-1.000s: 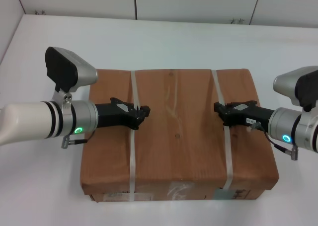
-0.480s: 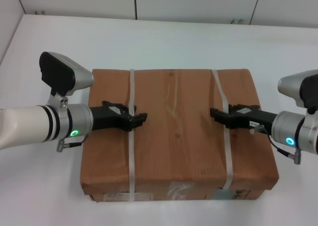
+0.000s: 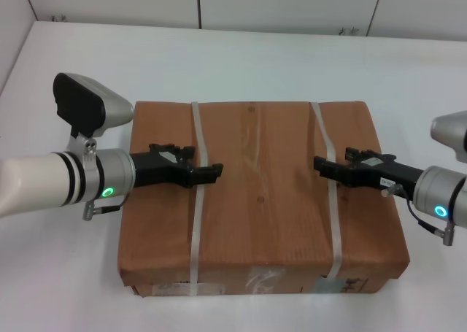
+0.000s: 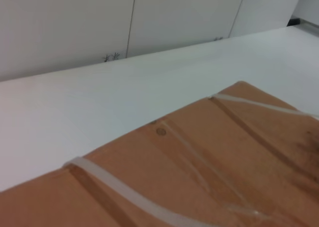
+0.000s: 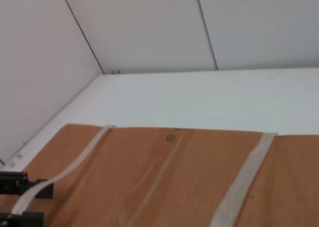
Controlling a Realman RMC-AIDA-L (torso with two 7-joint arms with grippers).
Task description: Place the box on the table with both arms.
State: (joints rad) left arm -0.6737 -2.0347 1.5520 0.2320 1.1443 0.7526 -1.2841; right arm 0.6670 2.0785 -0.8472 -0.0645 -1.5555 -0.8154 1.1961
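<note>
The brown cardboard box (image 3: 263, 201) lies flat on the white table (image 3: 241, 62), with two whitish straps across it and tape on its near side. My left gripper (image 3: 207, 164) is over the box top at the left strap (image 3: 195, 230). It is open, and in the right wrist view its fingers (image 5: 22, 182) stand apart on either side of that strap. My right gripper (image 3: 325, 164) is open over the box top at the right strap (image 3: 334, 230). The box top also shows in the left wrist view (image 4: 199, 177) and in the right wrist view (image 5: 174, 177).
White wall panels (image 3: 292, 4) stand behind the table's far edge, and a wall runs along its left side (image 3: 11, 25). Bare tabletop surrounds the box on all sides.
My right arm has drawn back a little to the right and its gripper has opened wider. My left gripper has shifted slightly along the left strap. The box has not moved.
</note>
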